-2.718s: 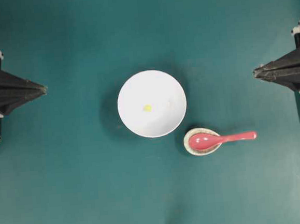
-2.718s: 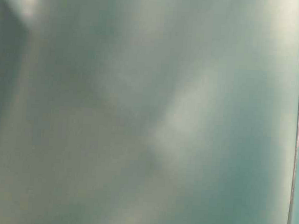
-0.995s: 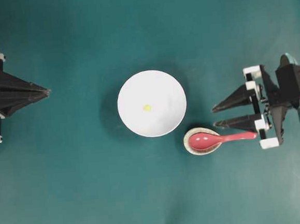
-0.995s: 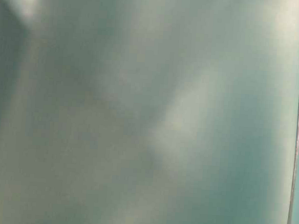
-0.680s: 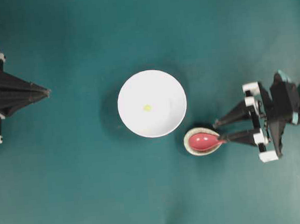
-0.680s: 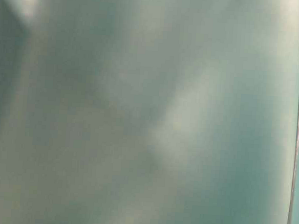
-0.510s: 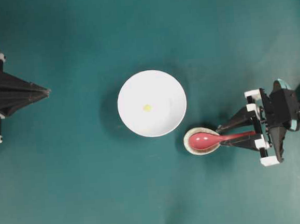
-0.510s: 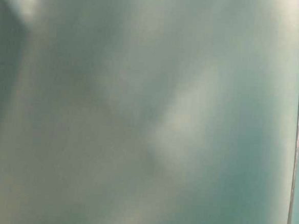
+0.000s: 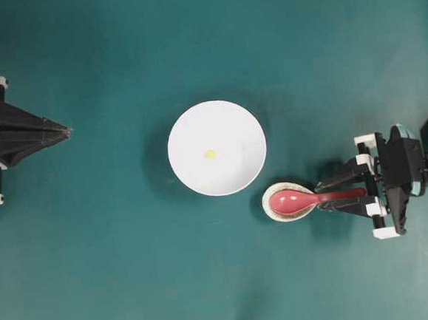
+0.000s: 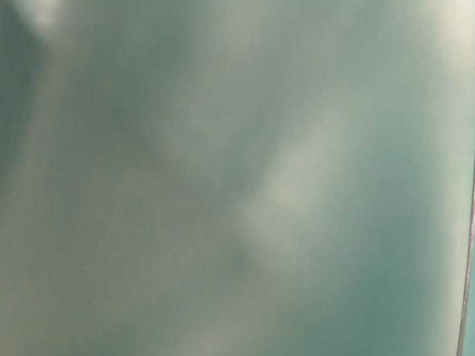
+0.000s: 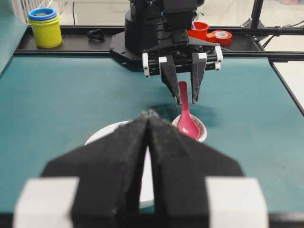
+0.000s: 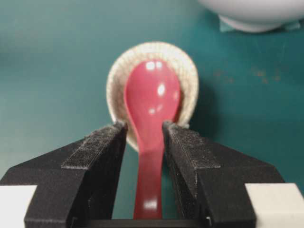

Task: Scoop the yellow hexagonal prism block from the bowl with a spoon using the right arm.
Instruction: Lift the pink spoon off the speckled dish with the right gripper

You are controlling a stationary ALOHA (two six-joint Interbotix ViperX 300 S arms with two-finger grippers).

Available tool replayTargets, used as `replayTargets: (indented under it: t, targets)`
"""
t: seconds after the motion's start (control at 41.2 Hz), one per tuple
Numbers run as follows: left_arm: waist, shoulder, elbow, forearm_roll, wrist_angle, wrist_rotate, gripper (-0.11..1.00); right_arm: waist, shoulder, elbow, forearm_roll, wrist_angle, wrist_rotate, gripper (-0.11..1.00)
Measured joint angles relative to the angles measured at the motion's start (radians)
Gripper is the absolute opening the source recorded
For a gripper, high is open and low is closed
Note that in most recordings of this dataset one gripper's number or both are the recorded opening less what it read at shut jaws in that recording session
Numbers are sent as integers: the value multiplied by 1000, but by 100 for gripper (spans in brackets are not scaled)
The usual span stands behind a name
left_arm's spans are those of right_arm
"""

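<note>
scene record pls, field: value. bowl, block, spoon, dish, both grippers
bowl: large, white, centre of the green table
block: yellow, inside the bowl
spoon: pink-red, head in the dish, handle toward the right arm
dish: small, speckled, beside the bowl
right gripper: open, fingers either side of the spoon handle, not closed on it
left gripper: shut, empty, parked at the left edge
scoop: not started

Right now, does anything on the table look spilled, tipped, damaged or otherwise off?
Nothing on the table stands out. The block lies inside the upright bowl, and the spoon rests with its head in the small speckled dish. The one oddity is the table-level view: a blurred teal haze that shows nothing usable.
</note>
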Motion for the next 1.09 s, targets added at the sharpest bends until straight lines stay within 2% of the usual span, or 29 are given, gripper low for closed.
replayTargets:
  t: [0.267,1.092]
  targets:
    - [0,0,0,2,0,0,0,2,37,0,0,0,20,45]
    - [0,0,0,0,2,2,0,3,44,3,0,5,20,45]
